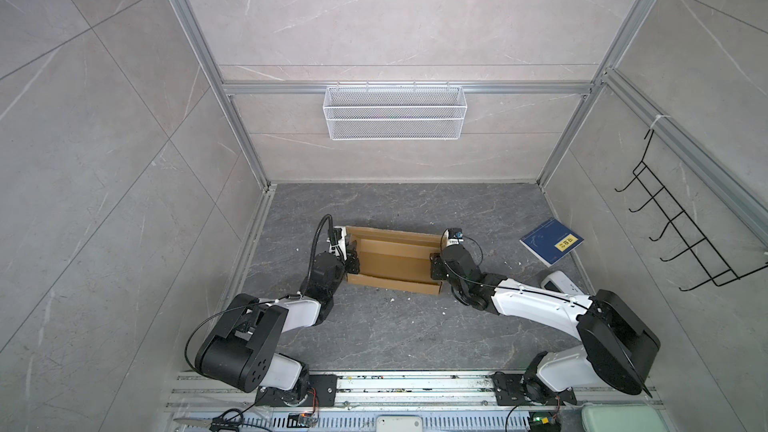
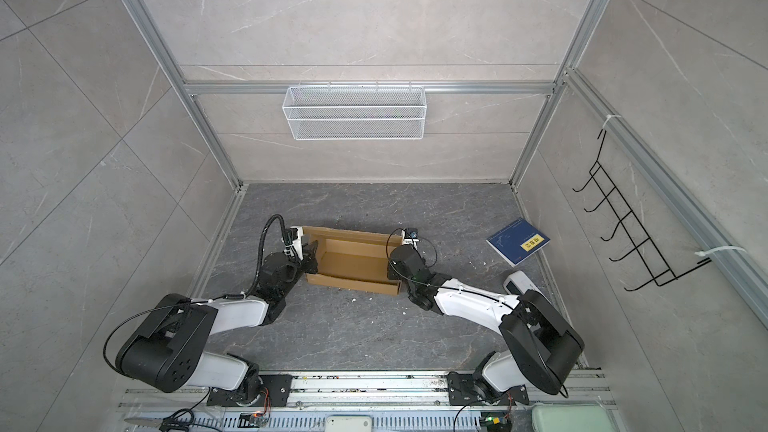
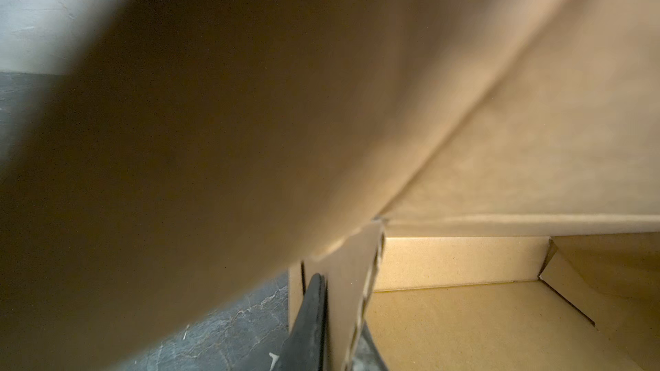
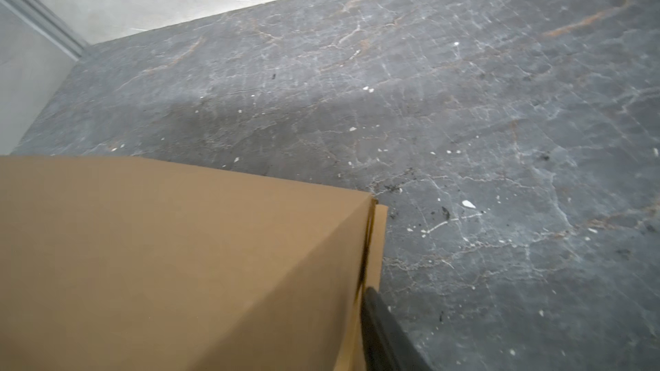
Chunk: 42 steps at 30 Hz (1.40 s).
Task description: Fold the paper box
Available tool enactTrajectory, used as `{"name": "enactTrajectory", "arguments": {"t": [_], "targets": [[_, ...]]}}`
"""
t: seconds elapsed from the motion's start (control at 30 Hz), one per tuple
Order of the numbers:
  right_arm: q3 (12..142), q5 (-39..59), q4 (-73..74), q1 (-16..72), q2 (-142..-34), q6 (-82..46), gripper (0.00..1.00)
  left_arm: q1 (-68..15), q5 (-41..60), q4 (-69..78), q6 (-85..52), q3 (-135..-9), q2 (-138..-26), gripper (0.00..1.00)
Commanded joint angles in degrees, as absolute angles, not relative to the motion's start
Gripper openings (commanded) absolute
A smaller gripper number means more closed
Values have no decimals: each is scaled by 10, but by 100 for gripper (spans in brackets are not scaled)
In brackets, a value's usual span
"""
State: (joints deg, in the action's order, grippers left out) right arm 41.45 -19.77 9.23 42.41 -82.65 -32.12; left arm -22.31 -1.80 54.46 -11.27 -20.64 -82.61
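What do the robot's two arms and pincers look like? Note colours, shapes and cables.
The left arm and right arm share white shells between bulky black rounded joints. The left pincer and right pincer are black. A ribbed black hose loops at the left wrist; a thin black cable runs along the right arm's white shell.

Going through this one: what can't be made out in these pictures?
- Right gripper: wrist covers the jaws in both top views; right wrist view shows one finger, the rest cut off by the edge. Open or shut: unclear.
- Box: in the left wrist view a blurred flap near the lens hides most of it.
- Book: label text too small in both top views.
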Motion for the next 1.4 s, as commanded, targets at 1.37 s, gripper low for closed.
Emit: {"name": "enactTrajectory", "arguments": {"t": [1.37], "targets": [[616, 156, -366, 199, -632, -387, 59, -242, -31, 563, -65, -149, -818, 11]]}}
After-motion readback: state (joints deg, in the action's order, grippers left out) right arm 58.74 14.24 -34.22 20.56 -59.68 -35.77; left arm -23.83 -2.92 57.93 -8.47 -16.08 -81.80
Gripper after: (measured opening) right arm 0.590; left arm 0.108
